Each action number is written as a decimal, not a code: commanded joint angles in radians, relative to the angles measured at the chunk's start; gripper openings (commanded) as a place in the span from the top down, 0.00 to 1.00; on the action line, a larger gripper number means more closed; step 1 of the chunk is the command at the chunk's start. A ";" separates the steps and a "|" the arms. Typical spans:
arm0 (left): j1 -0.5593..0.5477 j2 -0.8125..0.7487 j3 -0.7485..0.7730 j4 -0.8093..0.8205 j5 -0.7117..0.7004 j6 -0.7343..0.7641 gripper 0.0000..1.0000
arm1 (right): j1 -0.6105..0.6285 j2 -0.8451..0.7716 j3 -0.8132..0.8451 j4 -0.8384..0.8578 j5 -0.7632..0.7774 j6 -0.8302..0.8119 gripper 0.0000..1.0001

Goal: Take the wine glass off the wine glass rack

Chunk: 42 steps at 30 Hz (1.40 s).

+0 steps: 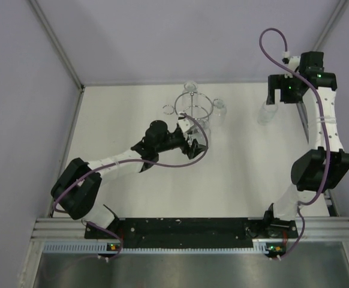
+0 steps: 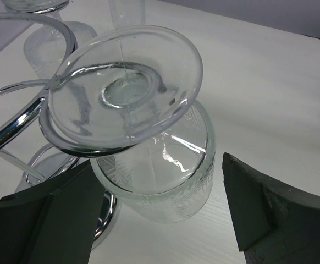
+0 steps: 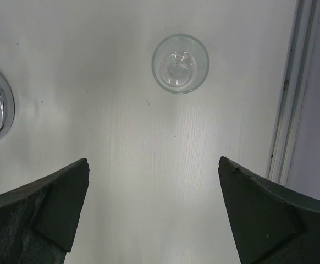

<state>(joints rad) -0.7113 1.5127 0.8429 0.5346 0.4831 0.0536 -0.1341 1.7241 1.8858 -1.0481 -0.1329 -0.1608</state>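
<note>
Gripper (image 2: 157, 165) of the outstretched left arm spread wide about the inverted wine glass (image 2: 124, 88) on the wine glass rack (image 2: 11, 124)

A robot lab cell: plain lavender walls (image 1: 162, 36) enclosing an aluminium-framed white table (image 1: 240, 180).

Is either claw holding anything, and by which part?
Nothing held. Left claw open around the bowl of the hanging clear wine glass; right claw open over the white table.
</note>
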 commanded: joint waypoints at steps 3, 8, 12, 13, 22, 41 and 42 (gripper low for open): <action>-0.007 0.003 0.030 0.093 0.005 -0.024 0.23 | -0.004 -0.077 0.003 0.010 0.006 -0.005 0.01; -0.007 -0.023 0.005 0.099 0.026 -0.026 0.43 | -0.004 -0.087 -0.008 0.010 0.004 -0.006 0.01; -0.008 -0.046 -0.021 0.113 0.057 -0.024 0.65 | -0.004 -0.101 -0.013 0.007 0.003 -0.008 0.01; -0.007 -0.052 -0.027 0.117 0.063 -0.023 0.69 | -0.004 -0.101 -0.014 0.007 0.003 -0.009 0.01; -0.008 -0.124 -0.039 0.139 0.083 -0.021 1.00 | -0.004 -0.113 -0.016 0.003 -0.007 -0.016 0.01; 0.035 -0.462 -0.171 -0.226 0.081 -0.088 1.00 | 0.126 -0.208 -0.011 0.055 0.002 -0.152 0.04; 0.050 -0.488 -0.179 -0.257 0.084 -0.112 1.00 | 0.175 -0.233 -0.031 0.077 0.025 -0.187 0.04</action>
<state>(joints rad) -0.7033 1.1629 0.6781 0.3504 0.5938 0.0277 -0.0986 1.6146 1.8717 -1.0595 -0.1432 -0.2253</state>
